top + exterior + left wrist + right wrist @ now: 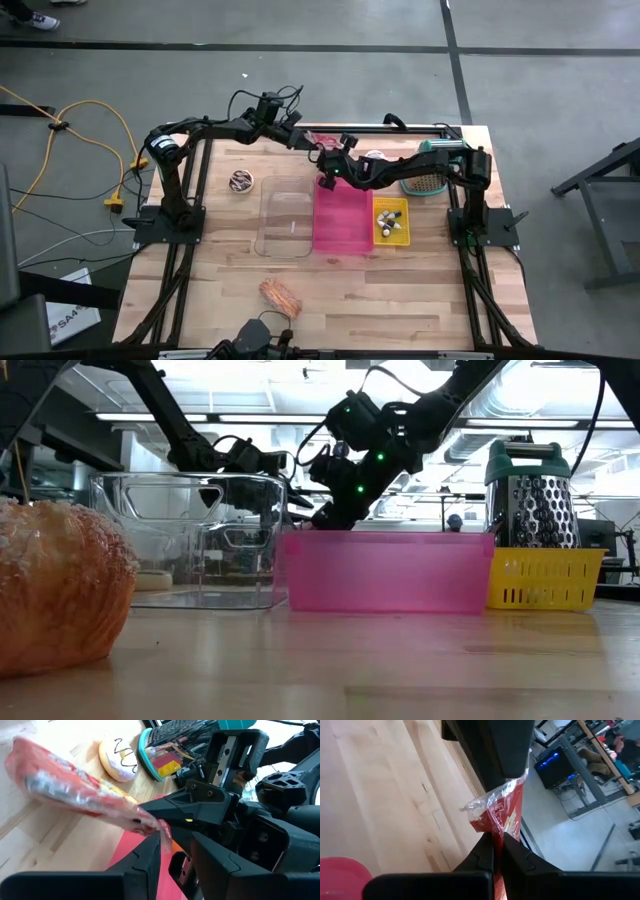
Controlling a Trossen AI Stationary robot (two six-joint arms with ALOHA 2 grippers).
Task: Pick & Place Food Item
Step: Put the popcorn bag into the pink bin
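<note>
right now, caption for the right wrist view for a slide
Right gripper pinching the red snack packet at one end while the left gripper is by that same end, above the wooden table.

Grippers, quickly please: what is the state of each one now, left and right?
Left gripper: at the red snack packet; open or shut cannot be told.
Right gripper: shut on the red snack packet's edge.

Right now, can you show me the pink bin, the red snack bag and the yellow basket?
pink bin (342,218), high view, on its bare inside floor.
red snack bag (60,782), left wrist view, on the crinkly middle of the wrapper.
yellow basket (545,580), low view, on its front wall.
</note>
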